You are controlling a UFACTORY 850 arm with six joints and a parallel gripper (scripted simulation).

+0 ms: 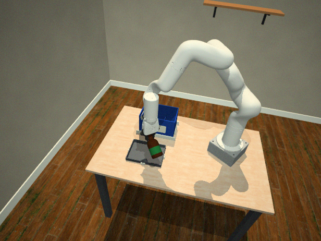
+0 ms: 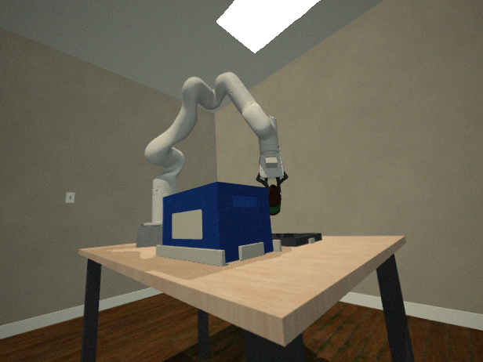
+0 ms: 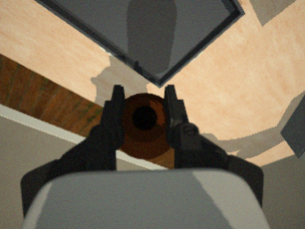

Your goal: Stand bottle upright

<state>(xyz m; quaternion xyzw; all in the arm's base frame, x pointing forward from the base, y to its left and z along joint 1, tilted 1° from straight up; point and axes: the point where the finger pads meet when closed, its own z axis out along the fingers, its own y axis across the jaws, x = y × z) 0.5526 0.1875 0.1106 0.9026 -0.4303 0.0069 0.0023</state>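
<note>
The brown bottle with a green label hangs tilted in the air, neck up and base lower. My gripper is shut on the bottle near its neck. The wrist view looks onto the bottle's dark mouth between the fingers. The dark grey tray lies flat on the table. The exterior view shows a gap between the bottle's base and the tray. The blue crate stands level beside the tray, partly hidden by the arm in the top view.
Low pale stops stand around the crate's foot. The robot's grey base stands at the other end of the table. A wooden shelf is on the wall, far from the arm.
</note>
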